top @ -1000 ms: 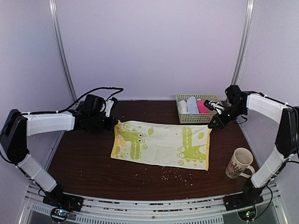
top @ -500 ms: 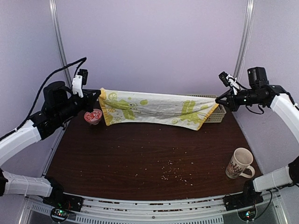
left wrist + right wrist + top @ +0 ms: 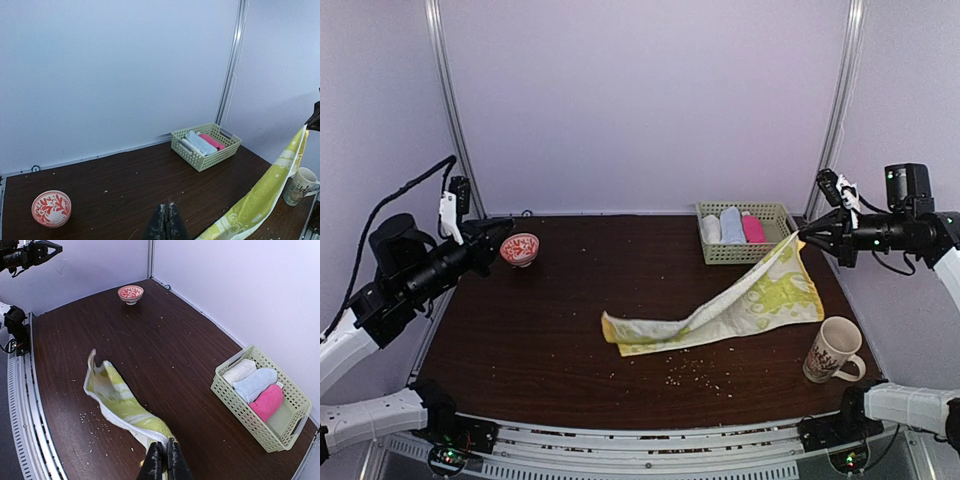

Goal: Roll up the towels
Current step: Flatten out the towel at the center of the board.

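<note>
Dangling from the grasping right pincer [image 3: 803,233], the yellow-green towel [image 3: 740,300] is unrolled; the left pincer [image 3: 504,228] is clenched empty. The pink towel [image 3: 753,228] sits rolled in the basket [image 3: 745,253].

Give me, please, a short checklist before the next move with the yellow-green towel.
1. Right pincer shut on a corner of the yellow-green patterned cloth towel: ok.
2. Left pincer gripping the towel's other end: not ok, shut on nothing.
3. Towel flat on the dark brown wooden table: not ok, it hangs slanting, low end crumpled.
4. White printed ceramic mug apart from the towel: cannot tell.
5. Red-and-white patterned bowl apart from the towel: ok.
</note>
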`<state>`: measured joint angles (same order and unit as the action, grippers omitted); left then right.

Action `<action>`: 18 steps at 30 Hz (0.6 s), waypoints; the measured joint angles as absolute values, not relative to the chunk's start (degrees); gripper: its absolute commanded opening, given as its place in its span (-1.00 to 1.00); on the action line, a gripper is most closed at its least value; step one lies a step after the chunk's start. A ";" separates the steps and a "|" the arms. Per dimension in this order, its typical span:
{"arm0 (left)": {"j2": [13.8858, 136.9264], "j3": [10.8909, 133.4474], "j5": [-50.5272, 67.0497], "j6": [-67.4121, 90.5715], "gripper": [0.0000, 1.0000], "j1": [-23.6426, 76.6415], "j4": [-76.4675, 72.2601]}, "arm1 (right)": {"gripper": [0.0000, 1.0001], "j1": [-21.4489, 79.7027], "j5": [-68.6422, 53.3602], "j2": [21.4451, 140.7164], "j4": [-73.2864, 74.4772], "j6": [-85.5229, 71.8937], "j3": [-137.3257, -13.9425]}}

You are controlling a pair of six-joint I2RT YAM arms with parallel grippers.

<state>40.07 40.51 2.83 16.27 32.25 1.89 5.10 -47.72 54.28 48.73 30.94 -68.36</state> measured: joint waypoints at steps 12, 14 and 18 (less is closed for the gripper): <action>61.36 45.41 10.37 16.58 -0.34 34.09 0.21 | -1.00 5.10 -48.49 62.43 52.62 34.89 -67.94; 72.77 49.21 12.84 13.47 -0.27 36.27 1.48 | -1.00 5.08 -48.05 66.22 53.21 35.88 -67.96; 87.64 56.60 11.27 3.27 -0.23 48.25 7.51 | -1.00 5.08 -47.92 69.69 53.80 36.73 -67.96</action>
